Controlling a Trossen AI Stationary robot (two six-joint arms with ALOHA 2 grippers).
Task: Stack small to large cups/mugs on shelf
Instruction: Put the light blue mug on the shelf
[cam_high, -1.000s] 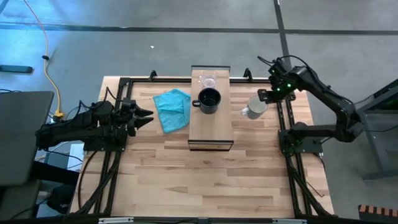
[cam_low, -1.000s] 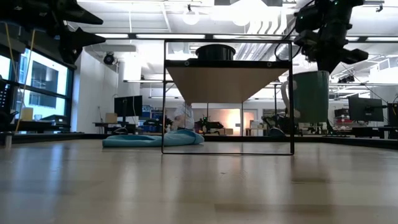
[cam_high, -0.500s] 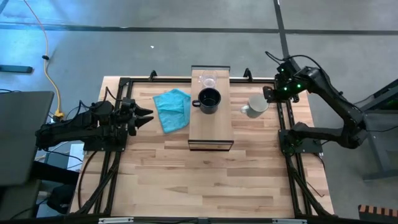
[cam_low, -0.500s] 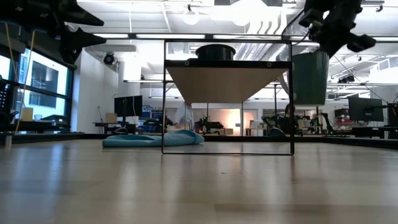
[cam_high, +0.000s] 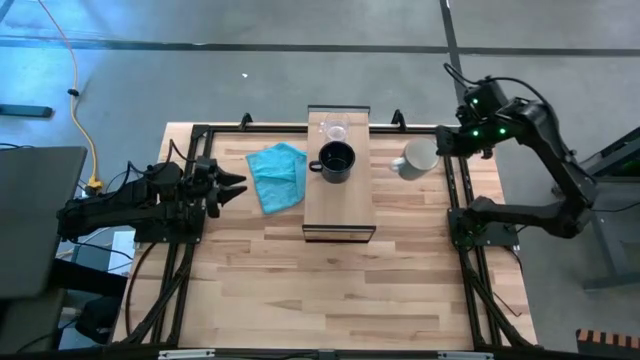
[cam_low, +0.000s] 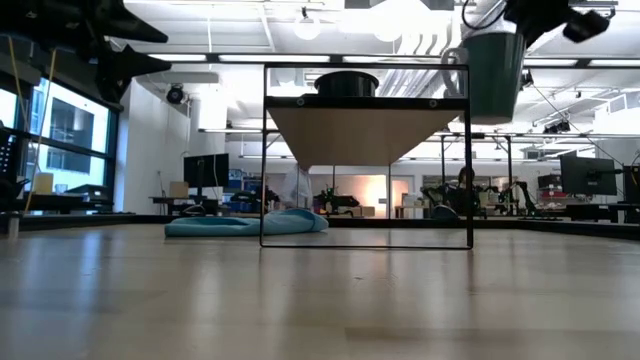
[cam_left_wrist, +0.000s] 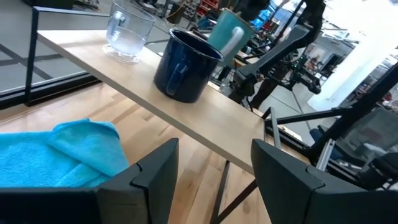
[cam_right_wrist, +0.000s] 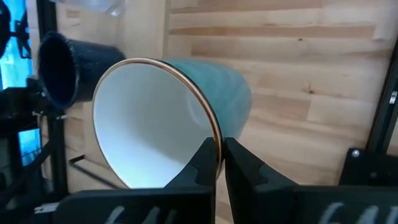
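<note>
The left end effector (cam_high: 232, 186) waits with its fingers apart, beside the blue cloth (cam_high: 278, 175). On the shelf (cam_high: 339, 210) stand an empty glass cup (cam_high: 335, 129) and black mug (cam_high: 337, 161). The right end effector (cam_high: 443, 147) pinches the white mug's (cam_high: 418, 158) rim, holding it off the bench (cam_high: 330, 290).

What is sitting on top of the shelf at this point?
On the shelf stand the clear glass cup and the black mug. The white mug is not there; the right gripper holds it by the rim, beside the shelf.
</note>
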